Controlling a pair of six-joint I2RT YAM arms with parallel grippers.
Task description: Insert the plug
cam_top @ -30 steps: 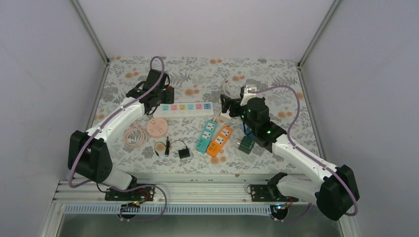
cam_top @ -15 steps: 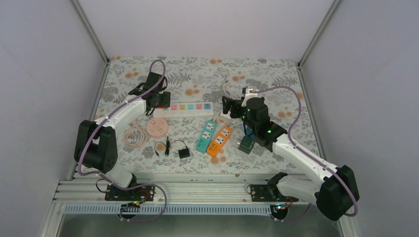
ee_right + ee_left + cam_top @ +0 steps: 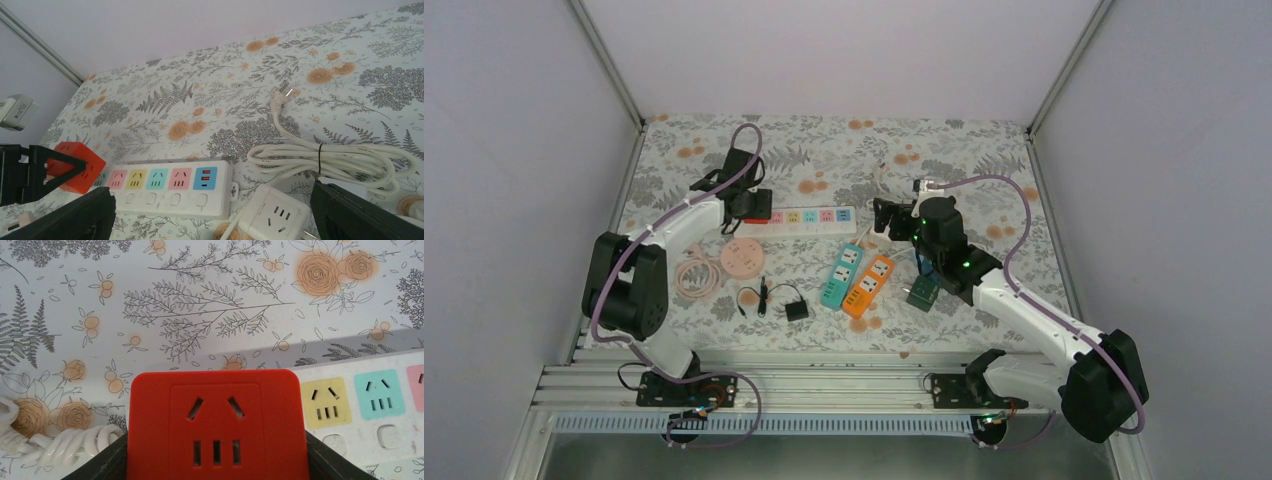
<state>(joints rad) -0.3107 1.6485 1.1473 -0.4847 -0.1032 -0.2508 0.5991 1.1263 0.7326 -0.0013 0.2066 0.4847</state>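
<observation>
1. Top external view: the left gripper (image 3: 749, 205) sits over the left end of the white power strip (image 3: 809, 217), which lies across the middle of the flowered table (image 3: 824, 150). What it holds is hard to make out from here.
2. In the same view the right gripper (image 3: 879, 216) is near the strip's right end, jaws spread wide and nothing between them.
3. Nearer the arm bases lie a pink round socket (image 3: 743, 259), a black adapter (image 3: 796, 311), a teal strip (image 3: 841, 273), an orange strip (image 3: 869, 286) and a green cube (image 3: 923, 292).
4. Left wrist view: a red cube socket (image 3: 216, 425) fills the lower middle, gripped on both sides by the dark fingers (image 3: 107, 460), its socket face toward the camera.
5. Just right of the cube lies the white strip, with its yellow outlet (image 3: 325, 402) nearest and a teal outlet (image 3: 378, 395) next. A coiled white cord (image 3: 55, 445) lies at lower left.
6. Right wrist view: the red cube is at the strip's left end, tilted and clamped in the left gripper; whether it touches the strip I cannot tell.
7. The right gripper's fingers (image 3: 65, 220) stand far apart at the frame's lower corners, holding nothing.
8. A white cube socket (image 3: 272, 212) rests just beside the strip's right end. A bundled white cable (image 3: 340, 160) lies beyond, its white plug (image 3: 281, 95) loose on the table.
</observation>
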